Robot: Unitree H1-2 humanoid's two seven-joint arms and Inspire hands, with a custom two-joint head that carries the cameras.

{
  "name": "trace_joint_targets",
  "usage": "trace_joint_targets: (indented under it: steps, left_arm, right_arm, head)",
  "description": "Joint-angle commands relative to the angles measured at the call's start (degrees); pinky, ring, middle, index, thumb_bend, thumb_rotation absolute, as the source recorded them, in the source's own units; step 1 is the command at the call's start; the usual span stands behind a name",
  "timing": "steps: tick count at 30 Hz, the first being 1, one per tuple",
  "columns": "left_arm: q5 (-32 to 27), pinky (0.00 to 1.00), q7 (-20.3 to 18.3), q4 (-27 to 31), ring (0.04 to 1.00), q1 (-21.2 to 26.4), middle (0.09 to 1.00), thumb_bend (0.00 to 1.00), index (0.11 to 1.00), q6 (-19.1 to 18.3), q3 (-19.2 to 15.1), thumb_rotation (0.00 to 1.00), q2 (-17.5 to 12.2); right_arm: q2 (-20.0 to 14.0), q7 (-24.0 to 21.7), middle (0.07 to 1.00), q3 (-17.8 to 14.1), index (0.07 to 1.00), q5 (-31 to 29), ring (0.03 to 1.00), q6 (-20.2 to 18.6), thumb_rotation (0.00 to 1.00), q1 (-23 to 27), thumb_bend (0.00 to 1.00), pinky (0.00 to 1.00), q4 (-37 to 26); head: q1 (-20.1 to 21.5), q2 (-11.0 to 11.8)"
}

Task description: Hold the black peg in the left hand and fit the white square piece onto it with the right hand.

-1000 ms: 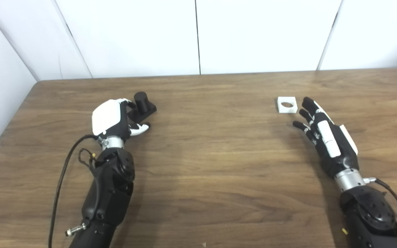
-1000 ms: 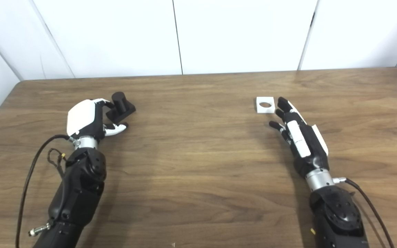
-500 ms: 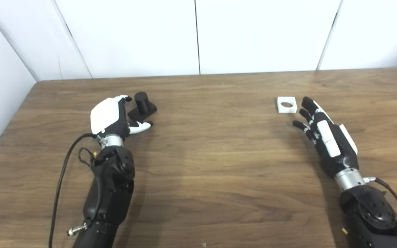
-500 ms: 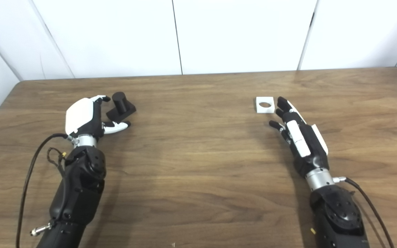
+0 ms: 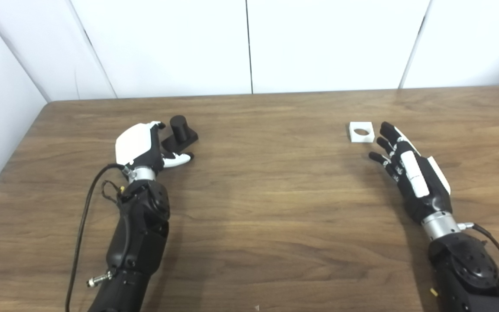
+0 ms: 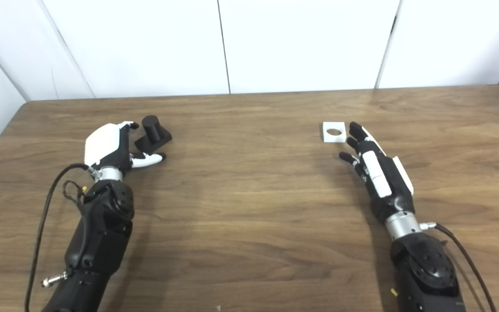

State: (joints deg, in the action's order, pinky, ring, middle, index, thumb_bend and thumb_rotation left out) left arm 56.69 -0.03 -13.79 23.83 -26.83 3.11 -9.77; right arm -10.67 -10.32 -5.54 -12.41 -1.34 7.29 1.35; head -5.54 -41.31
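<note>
While the black peg [image 5: 180,132] stands beside the left robot hand [image 5: 139,145], the white square piece [image 5: 361,131] lies flat.

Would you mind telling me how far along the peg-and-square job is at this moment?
Nothing is finished yet. The black peg stands on the table, with the left robot hand cupped beside its base but not lifting it. The right robot hand lies open, fingers extended, just short of the white square piece. Both grasps and the fitting remain.
</note>
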Motion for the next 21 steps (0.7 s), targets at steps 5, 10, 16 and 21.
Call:
trace_joint_targets:
  steps: [5,10,16,21]
  left_arm:
    - [0.5,0.82,2.0,-1.8,0.915,4.0,0.878,0.80,0.749,0.0,0.7,0.31,-2.3]
    - [0.9,0.81,1.4,-2.6,0.917,4.8,0.884,0.79,0.736,-0.1,0.8,0.32,-2.2]
    - [-0.5,0.80,0.7,-3.0,0.925,5.3,0.889,0.79,0.731,-0.1,0.8,0.29,-2.0]
    - [-1.6,0.82,-0.2,-3.3,0.922,5.7,0.895,0.77,0.731,-0.1,0.6,0.27,-1.7]
  right_arm:
    - [0.2,-0.3,0.960,-0.2,0.922,-0.5,0.960,0.9,0.80,-1.7,0.64,0.84,1.2]
    - [0.2,0.0,0.961,-0.2,0.919,-0.1,0.962,0.8,0.80,-1.9,0.66,0.86,1.0]
    - [0.2,0.0,0.964,-0.3,0.922,-0.3,0.966,1.0,0.80,-2.0,0.63,0.87,0.9]
    - [0.2,0.0,0.961,-0.2,0.922,-0.2,0.961,0.8,0.81,-2.0,0.65,0.86,0.7]
  head:
    - [0.1,0.0]
    - [0.3,0.1]
    - [0.5,0.2]
    - [0.6,0.2]
